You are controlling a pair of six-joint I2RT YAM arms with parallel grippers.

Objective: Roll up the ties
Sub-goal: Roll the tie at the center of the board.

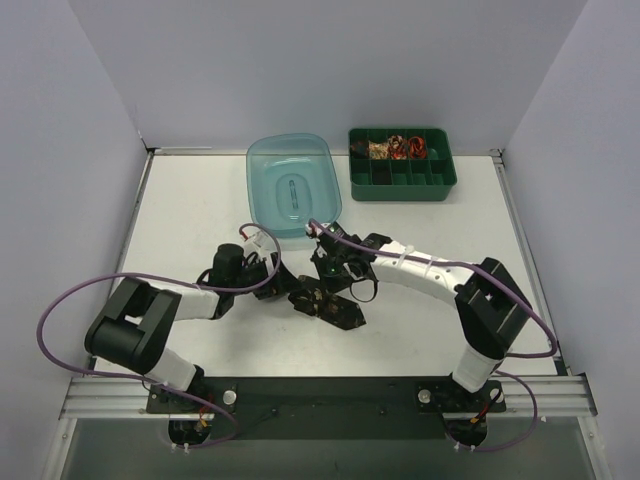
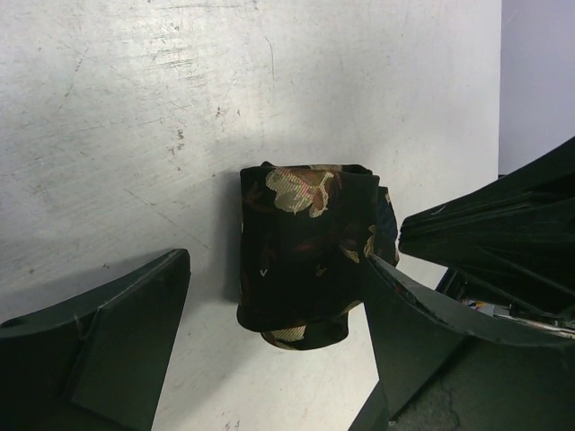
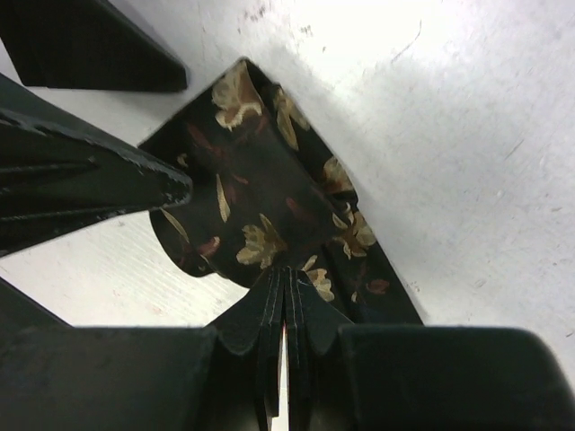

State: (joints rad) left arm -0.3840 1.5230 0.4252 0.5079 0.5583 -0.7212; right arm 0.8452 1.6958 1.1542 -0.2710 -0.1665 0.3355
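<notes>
Well, the tie (image 2: 301, 260) sits in a fat little coil on the table (image 1: 200, 210), between the wide-open fingers of the left gripper (image 2: 274, 269), which is not squeezing it. The right gripper (image 3: 286, 280) is closed tight, with its tips on the tie beside the coil. The cloth looks soft, light and slippery, so the coil could spring loose; it is best held gently by its round sides.

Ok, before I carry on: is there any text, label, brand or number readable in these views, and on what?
No text can be read in any view.
teal tub: a moulded mark in its floor, too small to read.
black tie: floral pattern only, no label showing.
green tray: no lettering visible.
</notes>
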